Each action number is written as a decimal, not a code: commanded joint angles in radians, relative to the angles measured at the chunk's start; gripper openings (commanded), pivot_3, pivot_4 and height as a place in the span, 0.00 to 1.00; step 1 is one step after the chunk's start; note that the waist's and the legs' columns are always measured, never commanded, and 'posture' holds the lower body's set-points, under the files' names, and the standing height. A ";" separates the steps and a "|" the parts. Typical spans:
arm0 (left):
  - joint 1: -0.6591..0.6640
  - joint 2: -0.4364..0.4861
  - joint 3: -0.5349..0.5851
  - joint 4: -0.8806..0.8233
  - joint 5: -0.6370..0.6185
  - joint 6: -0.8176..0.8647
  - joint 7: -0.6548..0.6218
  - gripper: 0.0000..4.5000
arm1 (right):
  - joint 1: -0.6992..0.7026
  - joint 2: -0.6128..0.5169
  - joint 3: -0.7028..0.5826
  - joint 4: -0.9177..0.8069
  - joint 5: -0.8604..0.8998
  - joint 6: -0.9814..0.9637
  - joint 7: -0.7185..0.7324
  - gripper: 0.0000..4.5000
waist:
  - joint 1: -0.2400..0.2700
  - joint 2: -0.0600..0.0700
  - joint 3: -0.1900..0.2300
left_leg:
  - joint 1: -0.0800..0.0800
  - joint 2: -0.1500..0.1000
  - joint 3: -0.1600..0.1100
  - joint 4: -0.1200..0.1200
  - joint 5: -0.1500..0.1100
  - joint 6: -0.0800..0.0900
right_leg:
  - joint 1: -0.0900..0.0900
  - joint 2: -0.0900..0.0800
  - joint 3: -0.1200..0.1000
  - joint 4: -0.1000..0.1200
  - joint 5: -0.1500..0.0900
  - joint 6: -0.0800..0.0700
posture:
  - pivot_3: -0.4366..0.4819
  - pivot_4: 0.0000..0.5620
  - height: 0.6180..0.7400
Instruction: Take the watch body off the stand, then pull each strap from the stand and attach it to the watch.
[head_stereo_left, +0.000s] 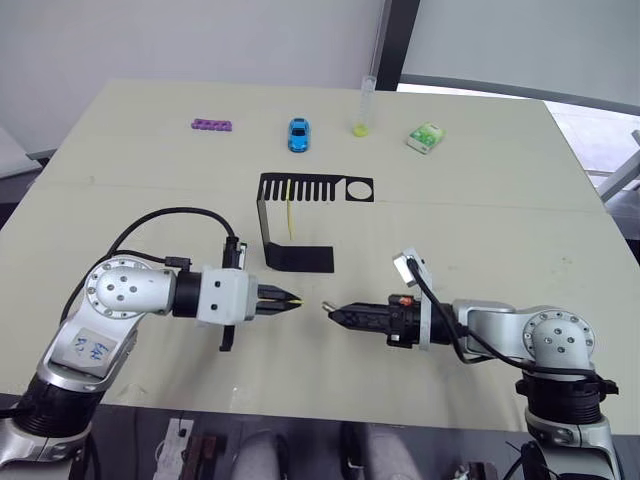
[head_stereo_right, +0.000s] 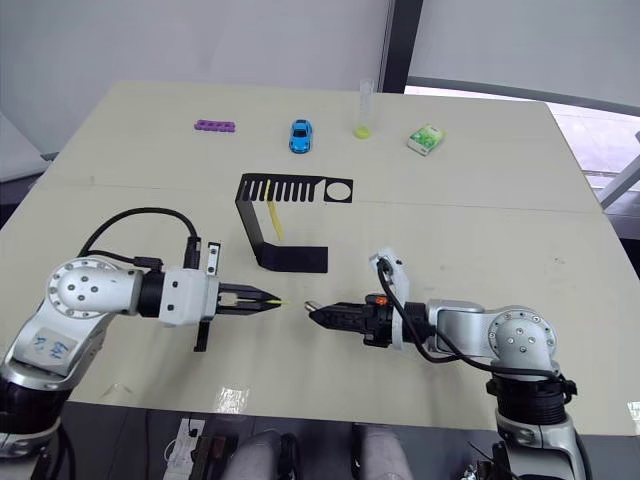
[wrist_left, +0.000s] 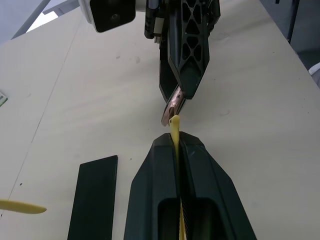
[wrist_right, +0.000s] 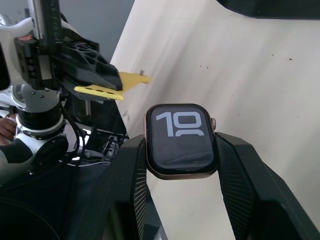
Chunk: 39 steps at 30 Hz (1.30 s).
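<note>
Right claw (wrist_right: 181, 165) is clamping the watch body (wrist_right: 181, 140); left claw (wrist_left: 176, 145) is pinching one strap (wrist_left: 174, 131), tips nearly touching; second strap (head_stereo_left: 289, 210) is hanging on the stand (head_stereo_left: 300, 225).

A pale table (head_stereo_left: 480, 160) carries four small things in a row along its far side. From the robot's left to right they are a purple block strip (head_stereo_left: 212, 125), a blue toy car (head_stereo_left: 299, 134), an upright clear tube (head_stereo_left: 365, 103) with a yellow-green bottom, and a small green-and-white box (head_stereo_left: 425, 137). The car and tube stand near each other in the middle of the row, with the purple strip well apart to the left.
</note>
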 joint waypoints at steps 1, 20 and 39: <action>-0.027 -0.010 -0.006 -0.010 0.006 -0.016 -0.005 0.00 | 0.000 -0.016 0.009 -0.036 0.068 -0.033 -0.038 0.34 | 0.000 0.000 0.000 | 0.000 0.000 0.000 0.000 0.000 0.000 | 0.000 0.000 0.000 0.000 0.000 0.000 | 0.48 0.27 1.00; -0.070 -0.038 -0.058 0.010 0.051 -0.018 -0.016 0.00 | 0.012 -0.101 0.096 -0.056 0.194 -0.152 -0.137 0.34 | 0.001 0.000 0.000 | -0.002 0.000 0.000 0.005 0.000 0.001 | 0.000 0.000 0.000 0.002 0.000 0.001 | 0.48 0.27 1.00; -0.047 -0.017 -0.007 0.006 0.023 -0.031 -0.018 0.00 | 0.020 -0.133 0.139 -0.059 0.216 -0.212 -0.144 0.34 | 0.001 0.000 0.000 | -0.002 0.001 0.000 0.005 0.000 0.001 | 0.000 0.000 0.000 0.002 0.001 0.001 | 0.48 0.27 1.00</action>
